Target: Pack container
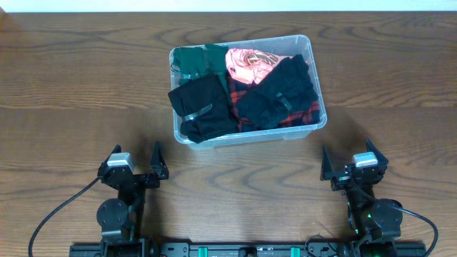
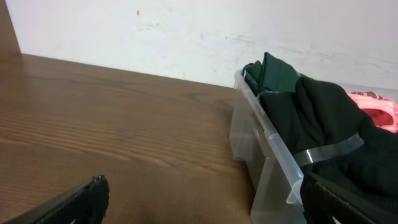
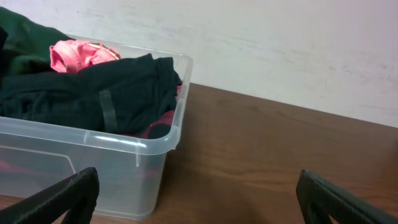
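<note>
The clear plastic container (image 1: 297, 131) stands at the middle of the table, tilted a little. It is full of folded clothes: black garments (image 1: 203, 107), a green one (image 1: 198, 60), a pink one (image 1: 250, 66) and a red plaid one (image 1: 239, 95). The container also shows in the left wrist view (image 2: 264, 168) and the right wrist view (image 3: 134, 162). My left gripper (image 1: 136, 165) is open and empty near the front edge, left of the container. My right gripper (image 1: 348, 165) is open and empty near the front edge, right of the container.
The wooden table (image 1: 78, 93) surrounds the container. A white wall (image 2: 186, 31) rises behind the table's far edge. Cables run from both grippers towards the front edge.
</note>
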